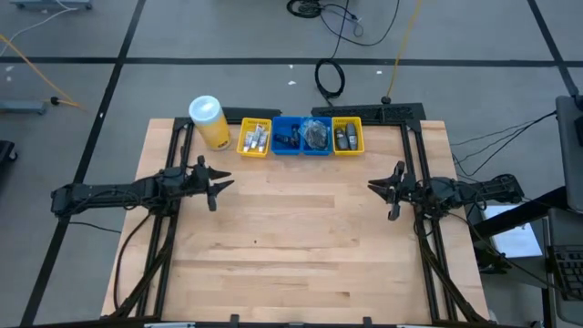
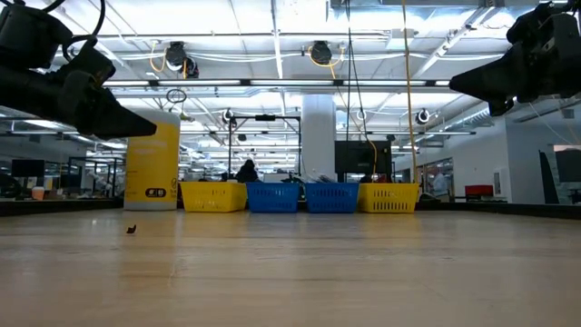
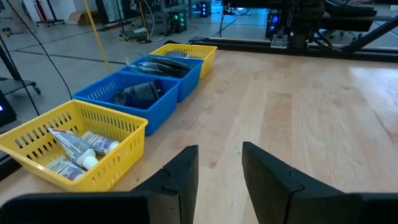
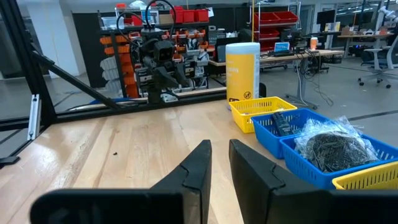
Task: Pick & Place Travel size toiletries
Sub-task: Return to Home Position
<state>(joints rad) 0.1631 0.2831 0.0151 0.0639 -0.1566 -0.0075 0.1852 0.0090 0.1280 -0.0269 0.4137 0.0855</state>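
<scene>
Up at the top centre of the high view, the travel size toiletries [image 1: 254, 138] lie in a row of four bins along the table's far edge. White tubes [image 3: 78, 148] are in the left yellow bin [image 3: 118, 165], dark pieces in the two blue bins [image 3: 155, 111], and dark bottles [image 1: 344, 138] in the right yellow bin [image 3: 208, 59]. The row runs left to right across the frame.

The left gripper [image 1: 221, 187] hangs at mid-left and the right gripper [image 1: 375, 189] at mid-right. They face each other, well apart from the bins. Each has its fingers parted a little and holds nothing.

The left gripper is nearer the tubes, the right nearer the bottles. I see no toiletry on the bare wood between them, so to me the sorting looks done, with only the retreat left.
</scene>
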